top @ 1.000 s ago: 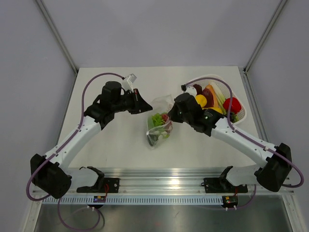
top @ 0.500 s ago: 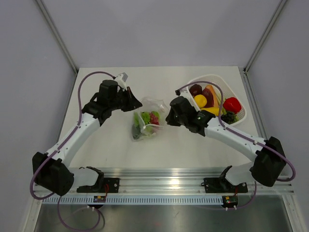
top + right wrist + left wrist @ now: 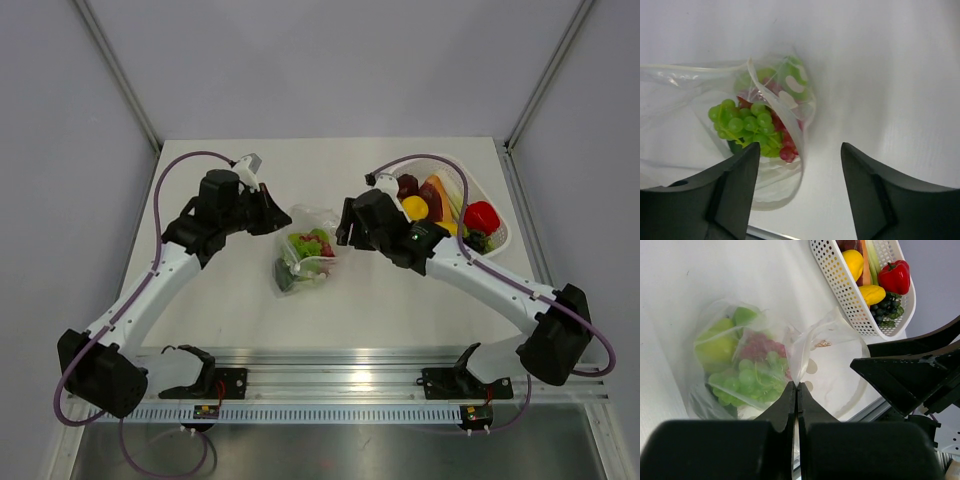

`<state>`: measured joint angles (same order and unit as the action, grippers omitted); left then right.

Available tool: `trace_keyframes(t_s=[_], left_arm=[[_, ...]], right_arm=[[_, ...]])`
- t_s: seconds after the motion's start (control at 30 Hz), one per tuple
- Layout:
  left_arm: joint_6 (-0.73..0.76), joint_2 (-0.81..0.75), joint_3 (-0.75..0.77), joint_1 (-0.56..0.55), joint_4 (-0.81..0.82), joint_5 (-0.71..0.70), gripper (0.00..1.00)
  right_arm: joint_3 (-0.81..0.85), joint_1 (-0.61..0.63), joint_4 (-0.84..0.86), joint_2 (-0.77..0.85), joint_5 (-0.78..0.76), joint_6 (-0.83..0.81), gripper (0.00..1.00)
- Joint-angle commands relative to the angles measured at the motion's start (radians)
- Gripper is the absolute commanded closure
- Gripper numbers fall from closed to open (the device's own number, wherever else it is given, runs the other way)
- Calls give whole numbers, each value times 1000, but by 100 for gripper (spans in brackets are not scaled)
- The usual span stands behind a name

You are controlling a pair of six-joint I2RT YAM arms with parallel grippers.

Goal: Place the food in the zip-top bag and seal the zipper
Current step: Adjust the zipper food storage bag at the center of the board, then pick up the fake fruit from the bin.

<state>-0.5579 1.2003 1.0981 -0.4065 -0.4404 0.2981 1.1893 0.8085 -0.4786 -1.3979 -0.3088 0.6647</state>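
One zip-top bag [image 3: 305, 258] of food [image 3: 747, 375], left gripper [image 3: 797, 388] pinching its rim, right gripper [image 3: 800, 148] spread wide, one basket [image 3: 838, 283].

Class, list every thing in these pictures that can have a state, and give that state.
zip-top bag: mouth open, unsealed, food inside.
left gripper: shut, pinching the bag's edge.
right gripper: open, empty.
basket: upright, holding more food.

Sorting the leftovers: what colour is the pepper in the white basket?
Red. The pepper shows best in the left wrist view.
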Motion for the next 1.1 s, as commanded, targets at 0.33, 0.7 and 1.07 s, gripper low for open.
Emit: trace_keyframes(t_s=[0.33, 0.7, 1.07], left_arm=[[-13, -48, 17, -8, 55, 21, 100], [-28, -50, -7, -8, 88, 47, 100], [-4, -54, -3, -8, 63, 49, 100]], right_arm=[[-29, -409, -121, 258, -98, -140, 13], [-108, -749, -35, 16, 139, 45, 12], [-141, -781, 63, -118, 174, 138, 15]])
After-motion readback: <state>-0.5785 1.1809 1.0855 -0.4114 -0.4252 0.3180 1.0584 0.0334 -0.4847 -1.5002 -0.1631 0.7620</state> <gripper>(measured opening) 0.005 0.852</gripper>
